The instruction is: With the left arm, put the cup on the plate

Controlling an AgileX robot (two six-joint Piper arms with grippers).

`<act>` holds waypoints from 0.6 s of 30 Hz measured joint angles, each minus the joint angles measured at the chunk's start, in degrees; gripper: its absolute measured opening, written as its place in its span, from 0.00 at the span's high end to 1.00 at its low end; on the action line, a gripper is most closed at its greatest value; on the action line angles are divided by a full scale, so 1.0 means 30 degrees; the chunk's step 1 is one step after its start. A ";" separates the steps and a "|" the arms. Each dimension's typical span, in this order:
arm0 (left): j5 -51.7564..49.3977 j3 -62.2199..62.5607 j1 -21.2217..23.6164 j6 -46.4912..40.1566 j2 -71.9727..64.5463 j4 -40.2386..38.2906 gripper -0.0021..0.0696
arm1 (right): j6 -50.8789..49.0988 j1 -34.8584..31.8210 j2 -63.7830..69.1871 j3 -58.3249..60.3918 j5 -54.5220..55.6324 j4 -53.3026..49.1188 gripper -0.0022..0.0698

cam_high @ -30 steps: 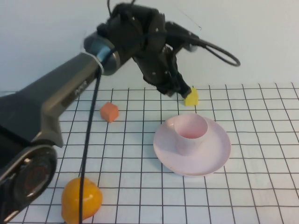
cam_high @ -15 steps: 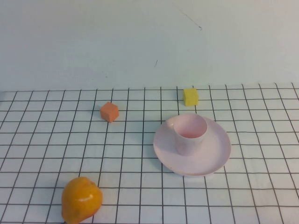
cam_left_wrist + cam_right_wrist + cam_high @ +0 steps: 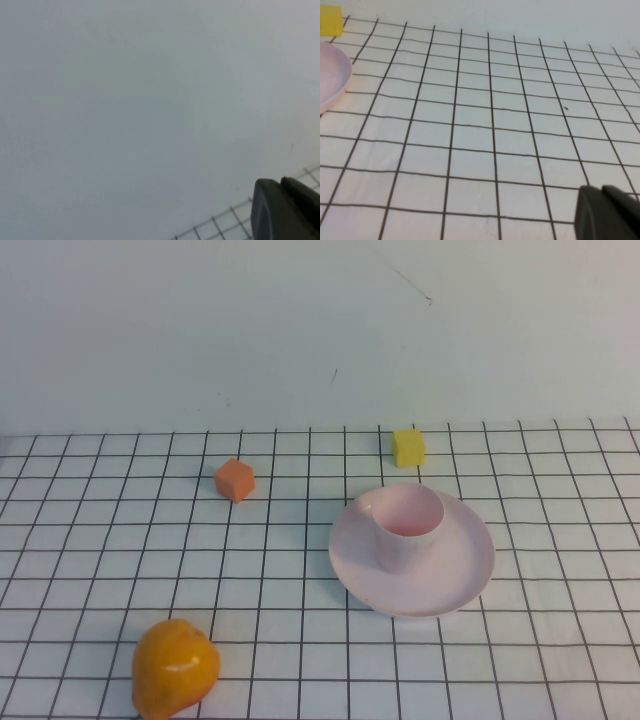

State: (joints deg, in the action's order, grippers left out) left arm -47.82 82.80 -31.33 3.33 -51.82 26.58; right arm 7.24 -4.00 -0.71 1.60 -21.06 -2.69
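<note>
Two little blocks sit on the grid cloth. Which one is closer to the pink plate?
The yellow block, just beyond the plate that holds the cup. The orange block lies further off to the left.

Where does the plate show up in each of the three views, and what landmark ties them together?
High view: the plate lies right of centre on the grid cloth, with the cup standing on it.
Left wrist view: not in it; only wall, a corner of grid and the shut left gripper.
Right wrist view: just its rim at the picture's edge; the right gripper sits in a corner.
Shared landmark: the yellow cube beside the plate, in the high and right wrist views.
</note>
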 joint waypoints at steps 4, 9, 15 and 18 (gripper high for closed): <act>-0.1351 -0.2419 0.0000 -0.0216 0.1153 0.0593 0.97 | 0.0000 0.0000 0.0000 0.0000 0.0000 0.0000 0.97; -0.3216 -0.4315 0.0000 -0.0245 0.1958 0.0588 0.97 | 0.0000 0.0000 0.0000 0.0000 0.0000 0.0000 0.97; -0.3979 -0.5485 0.0000 0.3711 0.1922 -0.1837 0.97 | 0.0000 0.0000 0.0000 0.0000 0.0000 0.0000 0.97; -0.1497 -0.6985 0.0272 0.6088 0.2637 -0.2843 0.97 | 0.0000 0.0000 0.0000 0.0000 0.0000 0.0000 0.97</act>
State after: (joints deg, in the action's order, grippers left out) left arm -52.31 61.85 -30.52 21.59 -43.91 18.05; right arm 7.24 -4.00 -0.71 1.60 -21.06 -2.69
